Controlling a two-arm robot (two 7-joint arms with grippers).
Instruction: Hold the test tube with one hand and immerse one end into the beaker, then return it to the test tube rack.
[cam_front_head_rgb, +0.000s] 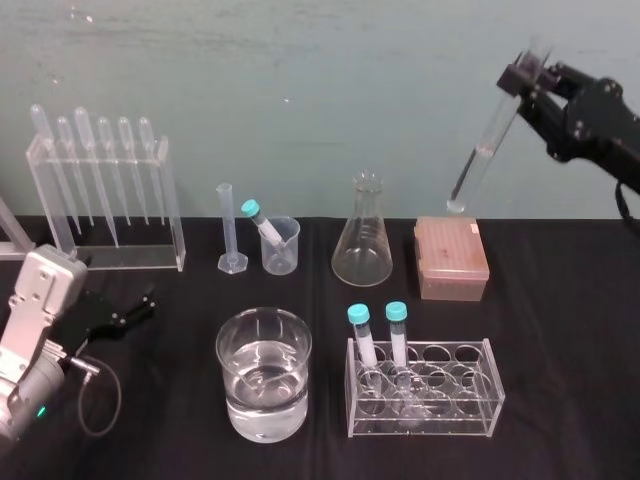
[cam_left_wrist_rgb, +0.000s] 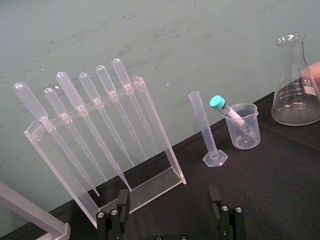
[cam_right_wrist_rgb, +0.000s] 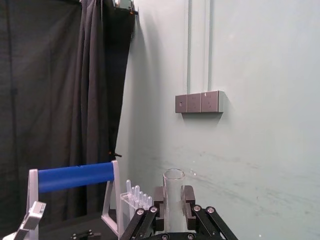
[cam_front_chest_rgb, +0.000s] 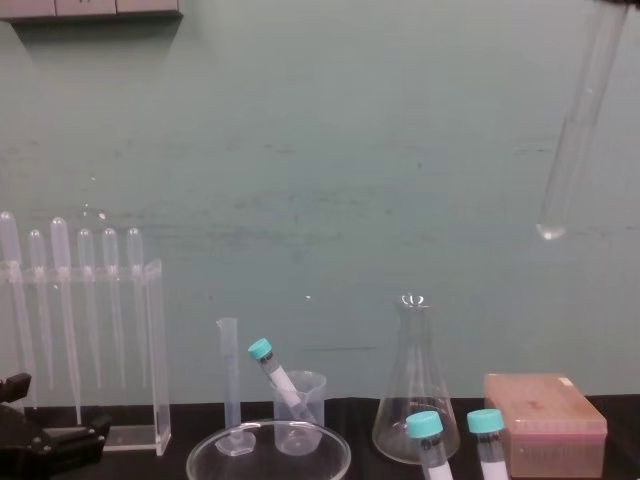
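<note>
Right gripper (cam_front_head_rgb: 524, 78) was raised high, at about 2 o'clock from the beaker (cam_front_head_rgb: 264, 375) in the head view. Its fingers were closed on the test tube (cam_front_head_rgb: 487, 140), near the open top. In the right wrist view the tube's mouth (cam_right_wrist_rgb: 173, 192) stood up between the two finger pads of the gripper (cam_right_wrist_rgb: 173, 209).

The tube hung in the air, tilted, its round closed end pointing toward 7 o'clock. That end showed just above the far edge of the pink box (cam_front_head_rgb: 451, 260). From the chest camera the tube (cam_front_chest_rgb: 577, 145) was well above everything on the table (cam_front_head_rgb: 560, 360).

The beaker held clear liquid. The test tube rack (cam_front_head_rgb: 470, 400) sat at 3 o'clock from it, just beside it, with two teal-capped tubes (cam_front_head_rgb: 361, 335) in its left end.

Left gripper (cam_front_head_rgb: 138, 308) lay low near the table at 9 o'clock from the beaker. Its fingers (cam_left_wrist_rgb: 119, 207) were spread wide and held nothing.
</note>
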